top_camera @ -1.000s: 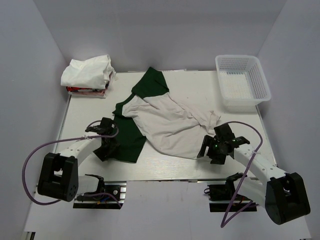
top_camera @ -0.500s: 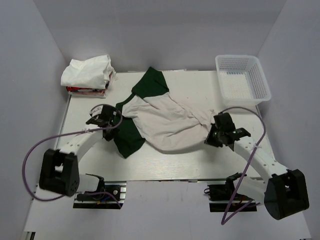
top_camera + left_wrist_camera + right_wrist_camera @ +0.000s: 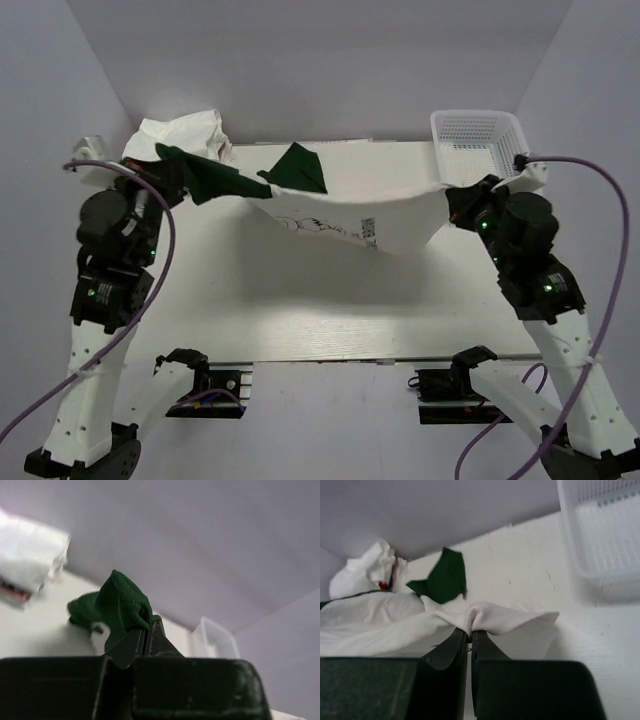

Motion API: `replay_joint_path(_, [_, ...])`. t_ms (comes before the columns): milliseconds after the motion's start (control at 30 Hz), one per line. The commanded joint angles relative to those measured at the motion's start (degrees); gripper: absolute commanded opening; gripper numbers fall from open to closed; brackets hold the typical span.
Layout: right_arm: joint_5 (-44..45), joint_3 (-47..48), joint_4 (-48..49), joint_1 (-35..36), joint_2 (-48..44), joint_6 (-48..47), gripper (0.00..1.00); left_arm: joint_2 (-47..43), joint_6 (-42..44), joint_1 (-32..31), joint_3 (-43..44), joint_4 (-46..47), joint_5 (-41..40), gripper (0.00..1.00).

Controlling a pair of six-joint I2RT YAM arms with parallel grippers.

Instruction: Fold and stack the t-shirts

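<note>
The white surface spreads below and between both sets of jaws, with a soft shadow on it under the cloth. The large off-white t-shirt is held up over it, stretched in a sagging band from the left jaws across to the right jaws, with dark lettering showing on the slack middle about halfway between them. The left jaws are pressed together on a bunched dark green part of this shirt, which puffs out just past their tips. A second green piece, a pointed flap, stands up from the top edge of the cloth, nearer the left jaws than the right. The right jaws are closed narrow on a pinch of the off-white fabric, which folds over their tips and trails away to their left. The white mesh basket sits just beyond and to the right of the right jaws, apart from the cloth. The pile of smaller folded shirts, white on top with a bit of red showing beneath, lies beyond the left jaws at the far left corner, close behind the green bunch; whether they touch cannot be told.
</note>
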Motion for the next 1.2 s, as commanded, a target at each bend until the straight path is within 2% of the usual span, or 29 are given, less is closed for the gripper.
replay_joint_path(0, [2.9,10.4,-0.6,0.0,-1.5,-4.9,0.0,-1.3,4.3,0.6,8.1,2.0,-2.0,0.0])
replay_joint_path(233, [-1.5,26.0,-1.7,0.0,-3.9,-9.6,0.0,0.3,11.1,1.2,27.2,-0.6,-1.6,0.0])
replay_joint_path(300, [-3.3,28.8,-2.5,-0.1,-4.3,-9.7,0.0,1.8,12.5,1.2,33.8,-1.3,-1.6,0.0])
replay_joint_path(400, [-5.9,27.9,3.4,-0.1,-8.8,-8.1,0.0,1.8,13.8,1.2,40.5,-1.3,-0.3,0.0])
replay_joint_path(467, [-8.6,31.6,3.1,-0.2,-9.0,-8.6,0.0,2.4,14.5,1.2,46.2,-2.0,0.4,0.0])
replay_joint_path(633, [-6.2,40.1,-1.3,-0.2,-7.4,-11.0,0.0,4.3,16.7,1.2,55.8,-2.0,0.4,0.0])
replay_joint_path(833, [-3.4,37.1,1.4,-0.1,-6.3,-11.6,0.0,10.9,18.0,1.2,54.5,1.9,1.2,0.0])
replay_joint_path(933, [0.8,31.0,4.5,-0.1,-2.9,-11.6,0.0,17.0,18.0,0.6,51.6,4.7,2.6,0.0])
replay_joint_path(1000, [4.4,26.5,5.8,-0.1,-0.6,-10.8,0.0,21.6,18.0,0.6,51.6,3.6,-0.6,0.0])
replay_joint_path(1067, [6.3,23.5,6.4,-0.3,5.2,-10.2,0.0,27.6,19.5,0.6,49.0,4.1,-4.0,0.0])
replay_joint_path(1167, [6.5,17.4,8.8,-0.5,14.3,-8.4,0.0,34.1,20.3,1.3,39.0,9.3,-8.2,0.0])
